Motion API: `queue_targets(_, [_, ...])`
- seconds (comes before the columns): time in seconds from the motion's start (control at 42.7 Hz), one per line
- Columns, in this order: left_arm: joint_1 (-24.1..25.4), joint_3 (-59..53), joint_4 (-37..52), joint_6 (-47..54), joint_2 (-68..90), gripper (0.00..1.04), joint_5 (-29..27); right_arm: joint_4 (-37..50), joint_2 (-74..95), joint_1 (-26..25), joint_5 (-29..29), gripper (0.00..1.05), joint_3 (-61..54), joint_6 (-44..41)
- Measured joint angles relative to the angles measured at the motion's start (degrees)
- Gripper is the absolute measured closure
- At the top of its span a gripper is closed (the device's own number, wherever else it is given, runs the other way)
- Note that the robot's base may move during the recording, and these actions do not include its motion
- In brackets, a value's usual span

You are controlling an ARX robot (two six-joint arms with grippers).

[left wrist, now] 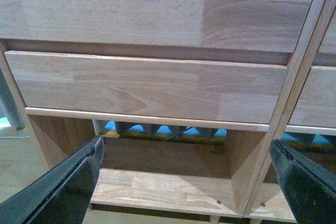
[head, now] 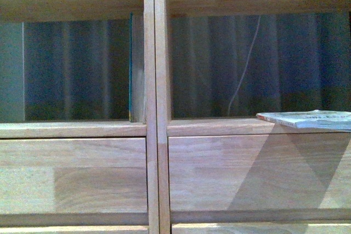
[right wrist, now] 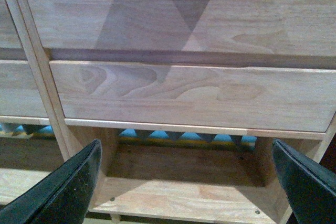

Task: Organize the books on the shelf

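In the front view the light-wood shelf [head: 153, 135] fills the frame. A thin teal-edged book [head: 131, 69] stands upright against the centre divider in the left cubby. A white paperback [head: 307, 119] lies flat at the right cubby's front edge, sticking out over it. Neither gripper shows in the front view. My left gripper [left wrist: 186, 182] is open and empty, its black fingers [left wrist: 68, 187] wide apart, facing the drawer fronts [left wrist: 147, 85] and a lower cubby. My right gripper [right wrist: 186, 182] is open and empty, its fingers [right wrist: 68, 187] wide apart before a drawer front [right wrist: 194, 95] and a lower cubby.
Grey curtain folds [head: 236, 64] and a thin white cable [head: 244, 69] show through the backless cubbies. Blue and yellow floor matting [left wrist: 157, 129] shows behind the lower cubby, also in the right wrist view [right wrist: 184, 137]. A shadow falls across the right drawer front [head: 285, 168].
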Motion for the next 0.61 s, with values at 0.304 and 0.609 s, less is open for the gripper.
queue_targets(0.304, [0.00, 0.00, 0.00, 0.00, 0.00, 0.07, 0.00, 5.18, 9.31, -8.72, -28.33, 0.07, 2.95, 13.25])
queue_targets(0.609, [0.00, 0.00, 0.00, 0.00, -0.02, 0.07, 0.00, 28.57, 40.89, -2.67, -32.13, 0.07, 22.18, 35.69])
